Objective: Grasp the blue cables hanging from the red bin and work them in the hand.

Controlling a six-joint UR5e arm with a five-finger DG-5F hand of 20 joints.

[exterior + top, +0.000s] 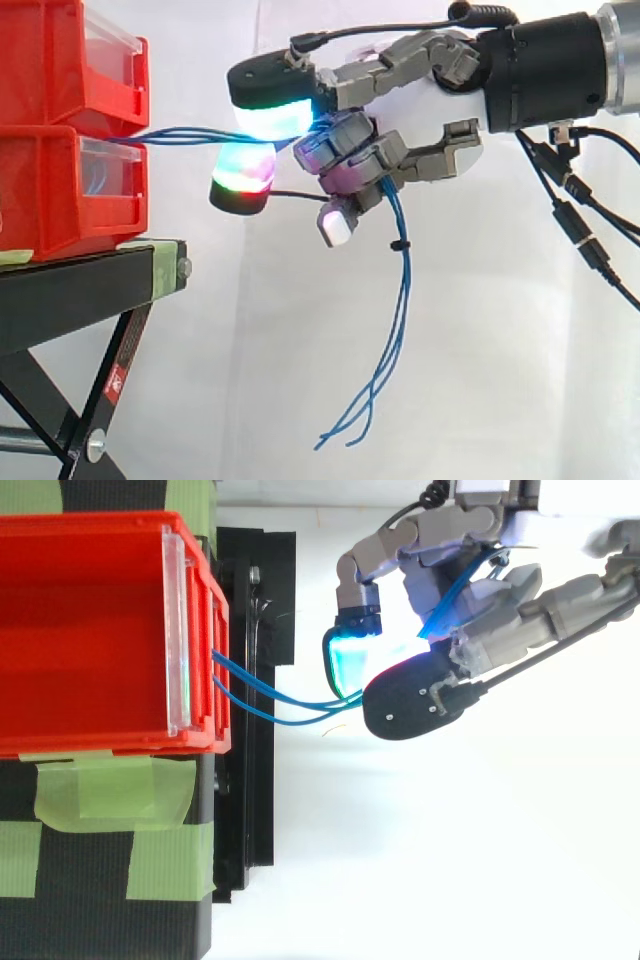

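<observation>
Light: bright, even, diffuse. Plain white fabric curtain (250, 380) near washed out, no hard shadow on it. Thick glowing fingertip pads (275, 118) of grey robot hand (420, 97): cyan-white glow spills onto neighbouring fingers. Clear plastic front panel (177, 630) of red plastic bin (80, 630): pale sheen. Black metal stand (255, 780): dark, little detail. Against curtain, thin blue cables (400, 300) stand out plainly.

My hand (425, 98) is grey links on a white palm, its fingertips (272, 118) black-capped pads glowing cyan, green, red and white, with a black cylindrical wrist (545, 65) at three o'clock of it.
</observation>
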